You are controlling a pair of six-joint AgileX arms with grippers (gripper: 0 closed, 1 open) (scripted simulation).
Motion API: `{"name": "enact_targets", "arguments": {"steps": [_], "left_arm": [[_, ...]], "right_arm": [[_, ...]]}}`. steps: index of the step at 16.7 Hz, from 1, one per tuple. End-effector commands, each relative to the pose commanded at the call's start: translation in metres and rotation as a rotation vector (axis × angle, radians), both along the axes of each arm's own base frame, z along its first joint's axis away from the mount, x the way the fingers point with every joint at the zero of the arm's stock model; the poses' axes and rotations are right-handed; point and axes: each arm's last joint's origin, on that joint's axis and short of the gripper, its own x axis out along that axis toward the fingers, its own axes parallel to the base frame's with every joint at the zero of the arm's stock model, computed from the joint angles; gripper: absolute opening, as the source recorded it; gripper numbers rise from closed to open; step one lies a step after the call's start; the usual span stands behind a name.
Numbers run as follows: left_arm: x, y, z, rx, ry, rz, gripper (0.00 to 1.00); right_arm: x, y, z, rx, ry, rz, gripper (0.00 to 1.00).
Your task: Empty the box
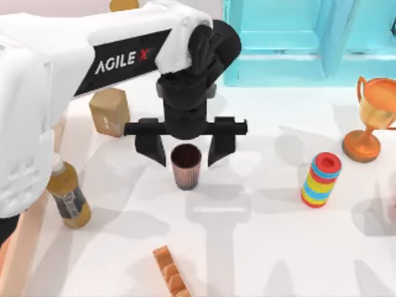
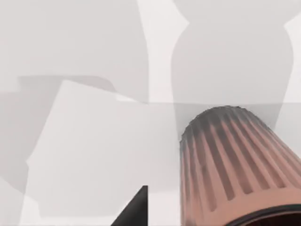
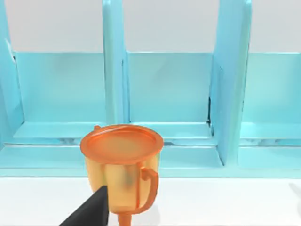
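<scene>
The white table (image 1: pixel 278 235) carries everything, and at its far edge stands a turquoise crate (image 1: pixel 291 37) with upright dividers. My left arm (image 1: pixel 74 68) reaches in from the left across the table. Under this arm, at the table's left edge, I see a strip of light orange-brown wood, the rim of the box (image 1: pixel 25 247); the rest of it is hidden, so I cannot tell what lies inside. My left gripper (image 1: pixel 185 151) hangs well to the right of the box, near the middle of the table. Its jaws are spread wide and point down, one finger on each side of a ribbed brown cup (image 1: pixel 186 166), and I see no contact with the cup. In the left wrist view the cup (image 2: pixel 230 165) is close, standing on the table. An orange trophy (image 1: pixel 371 117) stands at the right side, and my right gripper (image 3: pixel 91 209) is just before the trophy (image 3: pixel 122 165), facing the crate. A bottle (image 1: pixel 68 198) stands just beside the box rim. A tan block (image 1: pixel 109 110) is behind it, a striped stack (image 1: pixel 322 179) is right of the cup, and a small orange piece (image 1: pixel 171 275) lies at the near edge.
</scene>
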Motion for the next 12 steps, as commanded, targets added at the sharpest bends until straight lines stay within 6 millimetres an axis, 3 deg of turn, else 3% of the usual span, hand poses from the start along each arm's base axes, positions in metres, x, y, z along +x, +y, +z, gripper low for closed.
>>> {"name": "enact_targets", "arguments": {"steps": [12], "left_arm": [[0.0016,-0.0014,0.0076,0.001,0.003,0.0,1.0]], "right_arm": [[0.0,0.0,0.0,0.0,0.0,0.0,1.0]]}}
